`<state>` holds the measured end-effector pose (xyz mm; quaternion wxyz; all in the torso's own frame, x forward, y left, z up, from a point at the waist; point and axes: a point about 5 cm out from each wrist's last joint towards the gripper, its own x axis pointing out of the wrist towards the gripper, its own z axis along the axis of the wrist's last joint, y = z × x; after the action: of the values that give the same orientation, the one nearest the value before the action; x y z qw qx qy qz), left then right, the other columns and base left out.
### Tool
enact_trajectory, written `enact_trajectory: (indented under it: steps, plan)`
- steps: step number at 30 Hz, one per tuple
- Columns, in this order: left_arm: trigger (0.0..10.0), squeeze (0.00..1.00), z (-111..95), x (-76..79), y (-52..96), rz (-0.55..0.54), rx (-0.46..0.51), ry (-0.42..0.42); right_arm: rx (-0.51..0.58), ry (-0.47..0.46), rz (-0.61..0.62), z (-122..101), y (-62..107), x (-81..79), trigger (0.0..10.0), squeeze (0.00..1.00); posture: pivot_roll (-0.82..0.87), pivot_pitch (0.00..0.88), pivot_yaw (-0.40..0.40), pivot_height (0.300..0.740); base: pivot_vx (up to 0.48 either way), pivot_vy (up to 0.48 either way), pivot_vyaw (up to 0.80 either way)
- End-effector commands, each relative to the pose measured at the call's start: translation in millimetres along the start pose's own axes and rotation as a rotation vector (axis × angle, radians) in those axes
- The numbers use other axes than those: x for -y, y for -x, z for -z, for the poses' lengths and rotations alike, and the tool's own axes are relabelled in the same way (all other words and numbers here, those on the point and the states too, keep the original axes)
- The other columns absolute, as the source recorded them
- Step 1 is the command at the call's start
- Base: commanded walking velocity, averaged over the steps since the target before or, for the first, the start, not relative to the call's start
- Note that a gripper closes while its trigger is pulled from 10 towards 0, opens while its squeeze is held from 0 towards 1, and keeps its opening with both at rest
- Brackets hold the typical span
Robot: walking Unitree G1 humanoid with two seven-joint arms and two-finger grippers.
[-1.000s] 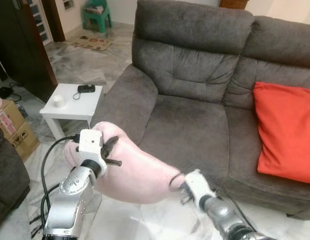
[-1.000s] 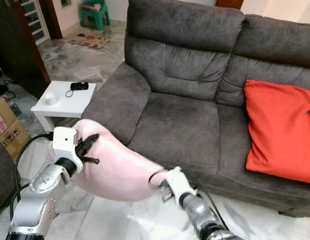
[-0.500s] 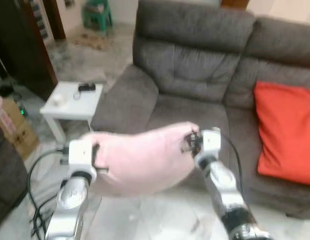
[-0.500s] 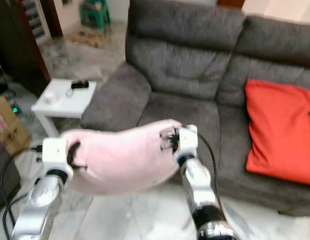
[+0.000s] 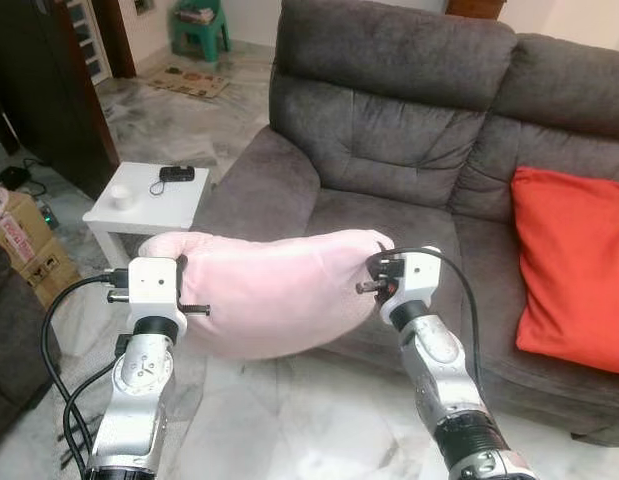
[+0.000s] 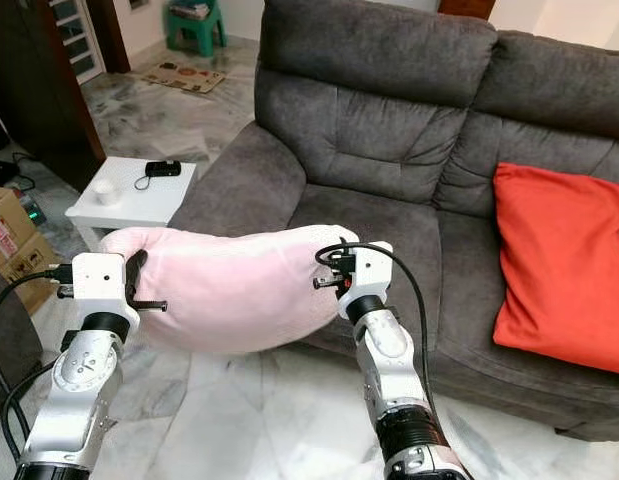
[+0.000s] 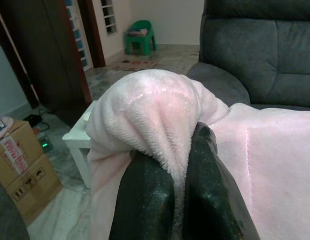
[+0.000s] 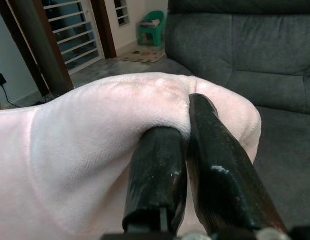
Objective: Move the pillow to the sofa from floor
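A pale pink pillow [image 5: 269, 290] hangs level in the air in front of the grey sofa [image 5: 389, 150], at about seat height. My left gripper [image 5: 179, 290] is shut on the pillow's left end, its black fingers [image 7: 144, 200] pinching a fold of the fabric. At the right end my right gripper [image 5: 374, 278] is shut on the pillow too, the fingers [image 8: 160, 165] squeezing the plush edge. The sofa's left seat cushion [image 5: 379, 215] lies just beyond the pillow.
An orange-red cushion [image 5: 574, 265] leans on the sofa's right seat. A small white side table [image 5: 149, 200] with a cup and a black device stands left of the armrest. Cardboard boxes [image 5: 24, 245] sit at far left on the marble floor [image 5: 289, 420].
My right gripper has swung up from low near the floor to seat height, raising the pillow's right end. The pillow now hangs level between both grippers instead of sagging.
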<state>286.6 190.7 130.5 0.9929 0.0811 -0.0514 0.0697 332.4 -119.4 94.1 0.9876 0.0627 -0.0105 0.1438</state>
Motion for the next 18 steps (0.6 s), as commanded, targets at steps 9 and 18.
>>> enact_trajectory:
  steps: [9,18]
  plan:
    - [10.0,0.0,-7.7,1.8,3.9,-0.029,0.058,0.0,0.081,0.004,-0.017,-25.8,-10.7,8.1,10.0,0.0,0.26,0.0,-0.167,0.74,0.0,0.0,0.0]
    - [10.0,0.0,-7.4,8.4,2.7,-0.013,0.056,0.007,0.089,0.008,-0.023,-30.6,-12.9,13.5,10.0,0.0,0.25,0.0,-0.175,0.74,0.0,0.0,0.0]
